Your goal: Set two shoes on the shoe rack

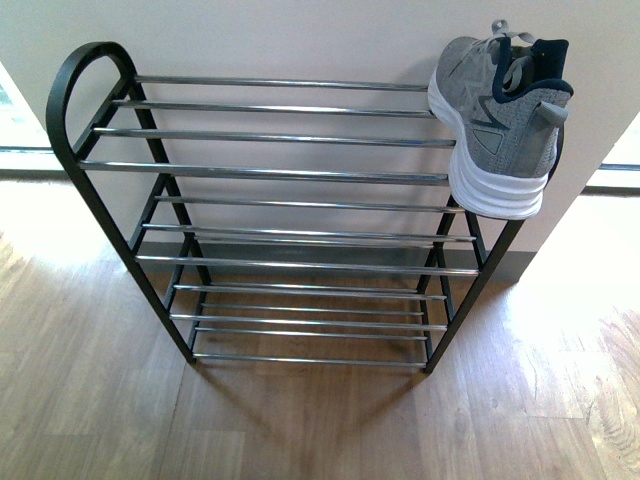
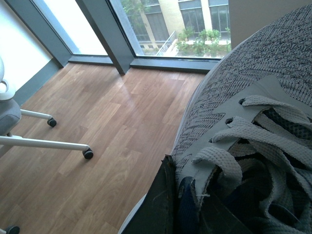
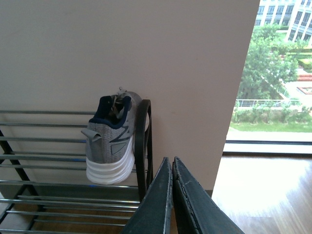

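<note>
We find left gripper (image 2: 179, 205) clamped on one shoe (image 2: 253, 92), right gripper (image 3: 171, 195) pinched empty; racked shoe (image 1: 500, 120) overhangs rack (image 1: 280, 175) edge, may topple.

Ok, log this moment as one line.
first sneaker: on shoe rack top tier, right end | second sneaker: in left gripper | right gripper: shut, empty

A white office chair (image 2: 48, 144) stands on wood floor (image 2: 122, 126).
</note>
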### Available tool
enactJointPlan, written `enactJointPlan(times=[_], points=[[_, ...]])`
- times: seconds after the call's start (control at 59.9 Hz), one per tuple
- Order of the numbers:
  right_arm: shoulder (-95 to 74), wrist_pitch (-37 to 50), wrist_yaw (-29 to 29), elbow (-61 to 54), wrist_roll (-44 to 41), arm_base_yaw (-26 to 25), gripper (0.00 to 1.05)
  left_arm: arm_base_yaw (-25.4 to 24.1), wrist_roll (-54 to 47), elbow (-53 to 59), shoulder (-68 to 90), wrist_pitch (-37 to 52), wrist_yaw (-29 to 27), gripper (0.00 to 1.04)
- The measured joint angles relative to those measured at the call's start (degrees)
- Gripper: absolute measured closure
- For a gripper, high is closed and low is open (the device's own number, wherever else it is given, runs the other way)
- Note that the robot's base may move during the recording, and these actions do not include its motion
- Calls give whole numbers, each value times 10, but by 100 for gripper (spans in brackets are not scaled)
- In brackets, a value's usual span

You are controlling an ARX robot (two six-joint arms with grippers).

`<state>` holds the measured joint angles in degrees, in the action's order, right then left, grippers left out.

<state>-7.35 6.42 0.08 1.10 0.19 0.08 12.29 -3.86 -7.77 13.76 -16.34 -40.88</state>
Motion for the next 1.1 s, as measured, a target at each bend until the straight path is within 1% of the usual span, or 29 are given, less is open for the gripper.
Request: enactJointPlan(times=[0.017,0.033,0.234,0.251,0.317,0.368,0.418,0.468,0.501,0.551,0.585,0.702,0.735,0.768,0.802,0.819,0.835,0.869,0.885,0.902,0.986,1.052,1.103], points=[[25,-34,-2,0,0,0,103,0,0,0,0,0,0,104],[40,-49,0,0,0,0,103,0,0,0,0,0,0,104],[70,-62,-1,0,0,0,103,0,0,0,0,0,0,104],[70,-62,-1,0,0,0,101,0,0,0,0,0,0,104],[70,-62,-1,0,0,0,83,0,0,0,0,0,0,104],[70,-62,-1,0,0,0,76,0,0,0,0,0,0,104],[70,-62,-1,0,0,0,65,0,0,0,0,0,0,104],[70,-62,-1,0,0,0,58,0,0,0,0,0,0,104],[70,-62,-1,0,0,0,51,0,0,0,0,0,0,104],[70,-62,-2,0,0,0,44,0,0,0,0,0,-1,104],[70,-62,-2,0,0,0,36,0,0,0,0,0,-1,104],[70,-62,-2,0,0,0,18,0,0,0,0,0,-6,104],[70,-62,-2,0,0,0,11,0,0,0,0,0,-7,104],[71,-62,0,0,0,0,8,0,0,0,0,0,-5,104],[71,-62,1,0,0,0,9,-2,-9,0,-2,3,6,104],[71,-63,2,0,0,0,10,-9,-26,5,-16,24,32,104],[71,-63,3,0,0,0,9,-18,-55,14,-28,54,75,104],[71,-63,2,0,0,0,9,-23,-86,21,-37,91,121,104],[71,-63,2,0,0,0,9,-22,-99,21,-38,97,131,104],[71,-63,2,0,0,0,9,-12,-109,13,-37,101,160,104],[71,-63,1,0,0,0,9,11,-90,-43,2,71,177,104],[71,-63,1,0,0,0,9,25,-27,-107,75,64,182,104],[71,-63,1,0,0,0,9,41,45,-158,145,63,178,104]])
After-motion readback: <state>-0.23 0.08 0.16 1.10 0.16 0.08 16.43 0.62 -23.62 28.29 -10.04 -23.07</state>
